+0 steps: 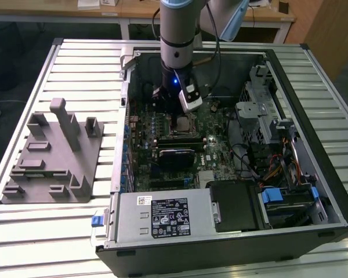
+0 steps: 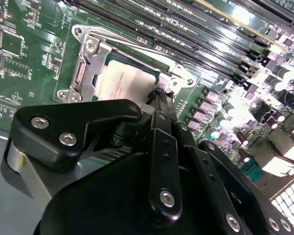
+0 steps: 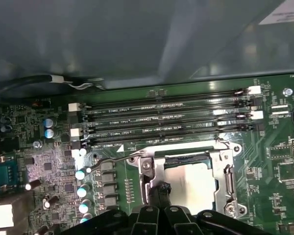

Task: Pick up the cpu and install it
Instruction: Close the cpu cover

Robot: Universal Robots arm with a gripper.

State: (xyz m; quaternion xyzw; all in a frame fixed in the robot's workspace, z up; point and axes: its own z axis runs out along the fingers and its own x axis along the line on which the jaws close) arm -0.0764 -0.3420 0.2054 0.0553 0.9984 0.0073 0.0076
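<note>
The cpu (image 2: 122,81) lies flat inside the metal-framed socket (image 2: 83,73) on the green motherboard (image 2: 29,63); its pale silvery top faces up. My gripper (image 2: 159,95) hangs just over the socket with its black fingers pressed together, shut, their tip at one edge of the chip. The first wrist view has the cpu (image 3: 191,181) seated in the socket frame (image 3: 228,181), with the gripper (image 3: 161,188) tip at its side. From the exterior view, the gripper (image 1: 182,110) is down inside the open computer case, above the cpu (image 1: 184,123).
The computer case (image 1: 330,197) lies open on a slatted table (image 1: 81,63). A grey plastic fixture (image 1: 52,156) sits at the exterior view's left. Memory slots (image 3: 161,115) run beside the socket. A power supply (image 1: 162,217), a drive cage (image 1: 261,110) and cables (image 1: 278,165) crowd the case.
</note>
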